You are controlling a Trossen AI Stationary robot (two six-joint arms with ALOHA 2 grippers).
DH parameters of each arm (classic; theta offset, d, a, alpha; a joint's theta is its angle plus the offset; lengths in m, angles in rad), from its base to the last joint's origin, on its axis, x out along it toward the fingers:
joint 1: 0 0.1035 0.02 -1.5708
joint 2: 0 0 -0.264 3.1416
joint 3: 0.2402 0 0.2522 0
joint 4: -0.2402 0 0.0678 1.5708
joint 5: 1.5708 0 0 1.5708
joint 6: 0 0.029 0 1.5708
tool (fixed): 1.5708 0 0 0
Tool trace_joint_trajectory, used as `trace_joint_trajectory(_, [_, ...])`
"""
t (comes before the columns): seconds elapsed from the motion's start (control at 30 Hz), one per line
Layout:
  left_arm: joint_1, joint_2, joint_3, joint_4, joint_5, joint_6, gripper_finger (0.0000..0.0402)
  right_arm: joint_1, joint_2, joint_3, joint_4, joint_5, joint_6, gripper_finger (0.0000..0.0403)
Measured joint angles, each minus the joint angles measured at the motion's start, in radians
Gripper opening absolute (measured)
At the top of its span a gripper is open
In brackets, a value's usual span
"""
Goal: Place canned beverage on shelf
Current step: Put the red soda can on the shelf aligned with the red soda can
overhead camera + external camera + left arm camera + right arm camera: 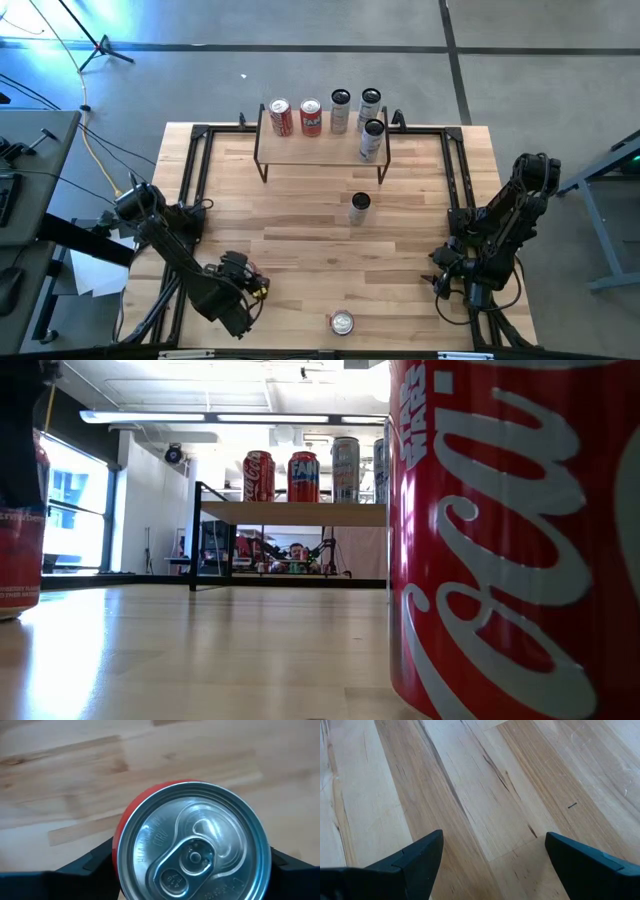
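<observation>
My left gripper (245, 290) is at the near left of the table, shut on a red can (192, 845) whose silver top faces the wrist camera. The can also shows at the left edge of the low view (18, 550). The shelf (310, 150) stands at the far middle of the table on thin black legs. It carries two red cans (295, 117) and three silver ones (360, 115). My right gripper (490, 855) is open and empty over bare wood at the near right (450, 275). My left gripper has the red can between its two fingers, one finger (95, 862) on each side of the can's upper wall (116, 840). The fingers come from above, pointing down. The can is upright, and in the low view its base (15, 610) is at table level.
A silver can (360, 207) stands on the table in front of the shelf. A red Coca-Cola can (342, 322) stands at the near edge and fills the right of the low view (510, 530). Black frame rails (190, 180) run along both table sides.
</observation>
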Motion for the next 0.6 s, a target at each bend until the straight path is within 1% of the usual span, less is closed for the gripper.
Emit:
trace_joint_trajectory(0.07, [0.014,0.0,0.012,0.013,0.001,0.095,0.0273,0.0,0.0,0.0,0.0,0.0,0.0,0.0339])
trace_joint_trajectory(0.17, [0.044,-0.007,0.02,0.019,0.001,0.296,0.0273,0.0,0.0,0.0,0.0,0.0,0.0,0.0339])
trace_joint_trajectory(0.37, [0.137,-0.049,0.019,0.031,-0.021,0.645,0.0273,0.0,0.0,0.0,0.0,0.0,0.0,0.0339])
trace_joint_trajectory(0.6, [0.271,-0.111,0.019,0.081,-0.126,1.022,0.0273,0.0,0.0,0.0,0.0,0.0,0.0,0.0339])
